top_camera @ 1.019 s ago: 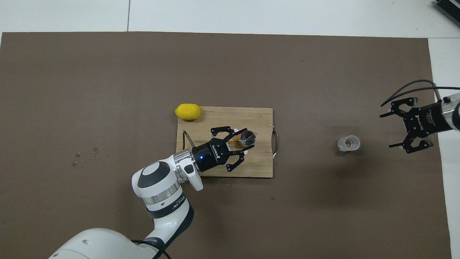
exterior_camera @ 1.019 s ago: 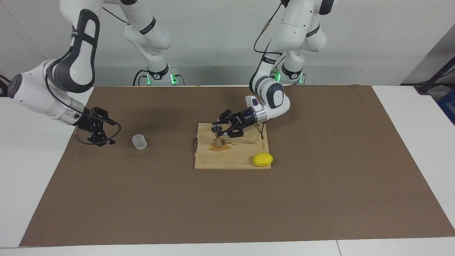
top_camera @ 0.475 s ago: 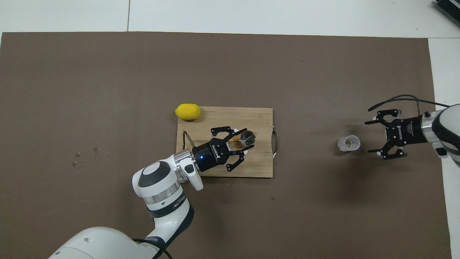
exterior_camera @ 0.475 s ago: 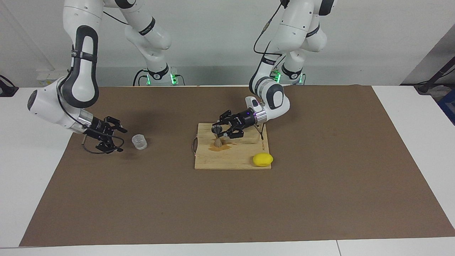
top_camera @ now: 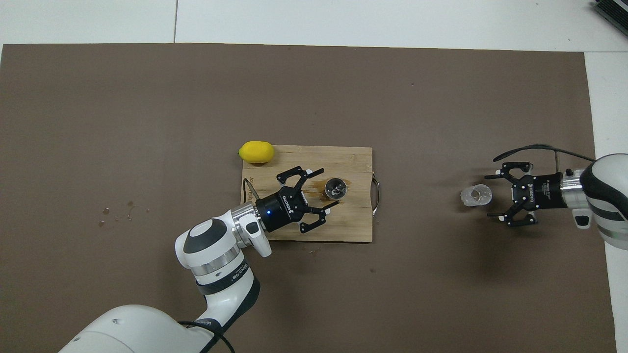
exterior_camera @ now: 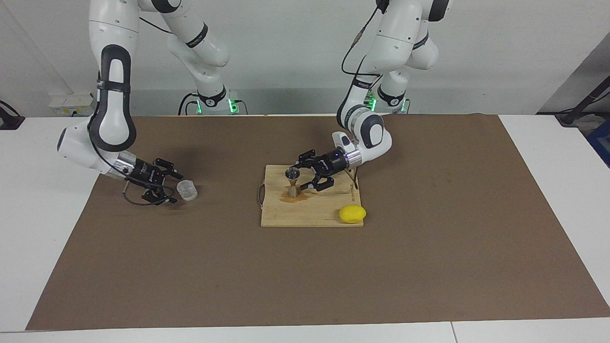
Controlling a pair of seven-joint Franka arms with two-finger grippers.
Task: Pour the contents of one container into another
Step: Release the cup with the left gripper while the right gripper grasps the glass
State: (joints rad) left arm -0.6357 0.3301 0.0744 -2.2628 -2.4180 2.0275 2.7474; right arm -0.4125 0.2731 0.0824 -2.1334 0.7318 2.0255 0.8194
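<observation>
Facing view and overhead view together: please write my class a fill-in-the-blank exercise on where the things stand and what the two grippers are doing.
1. The metal jigger stands upright on the wooden ____.
2. The yellow ____ lies at a corner of the cutting board.
3. The clear cup stands on the brown mat, toward the ____ arm's end of the table.
4. The left gripper, jaws open, is beside the ____; the right gripper is beside the cup.

Missing words: cutting board; lemon; right; jigger

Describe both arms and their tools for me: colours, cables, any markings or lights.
Both arms are glossy white with dark grey joint panels and silver wrist rings. Each tool, the left tool and the right tool, is black, skeletal, with white lettering. A blue light glows on the left; black cables loop by the right and along the left arm.
</observation>
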